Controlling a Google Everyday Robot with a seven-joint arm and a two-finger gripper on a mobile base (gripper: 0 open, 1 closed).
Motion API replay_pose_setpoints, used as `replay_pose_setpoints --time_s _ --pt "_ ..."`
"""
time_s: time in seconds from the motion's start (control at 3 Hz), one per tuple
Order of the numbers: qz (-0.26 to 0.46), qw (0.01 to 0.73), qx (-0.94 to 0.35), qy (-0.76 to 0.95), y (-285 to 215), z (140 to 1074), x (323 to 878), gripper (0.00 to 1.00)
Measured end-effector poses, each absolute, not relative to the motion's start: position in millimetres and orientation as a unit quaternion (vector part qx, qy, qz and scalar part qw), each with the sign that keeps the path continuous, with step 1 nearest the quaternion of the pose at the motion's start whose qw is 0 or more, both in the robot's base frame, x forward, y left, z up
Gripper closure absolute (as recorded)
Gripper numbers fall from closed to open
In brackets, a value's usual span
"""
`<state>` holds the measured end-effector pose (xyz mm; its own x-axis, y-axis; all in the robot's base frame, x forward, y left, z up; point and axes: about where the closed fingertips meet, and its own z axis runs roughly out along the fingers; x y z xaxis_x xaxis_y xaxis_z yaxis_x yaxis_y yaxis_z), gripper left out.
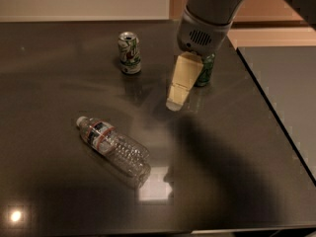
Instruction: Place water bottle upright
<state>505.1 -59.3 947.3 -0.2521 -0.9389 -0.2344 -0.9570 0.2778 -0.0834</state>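
The water bottle [113,150] lies on its side on the dark table [54,88], white cap pointing to the upper left, dark label with red bands near the cap end. My gripper [175,101] hangs above the table's middle, to the upper right of the bottle and well apart from it, its cream fingers pointing down. It holds nothing that I can see.
A white soda can [129,53] stands upright at the back centre. A green soda can [205,70] stands upright behind my gripper, partly hidden by it. The table's right edge [276,117] runs diagonally, with a lower grey surface beyond it.
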Motion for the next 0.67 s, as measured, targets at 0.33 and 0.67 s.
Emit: replay_pose_setpoints --time_s 0.33,0.67 --pt "0.043 0.114 -0.586 0.801 -21 939 500 0.00" --pt "0.039 0.109 -0.571 0.813 13 927 487 0.00"
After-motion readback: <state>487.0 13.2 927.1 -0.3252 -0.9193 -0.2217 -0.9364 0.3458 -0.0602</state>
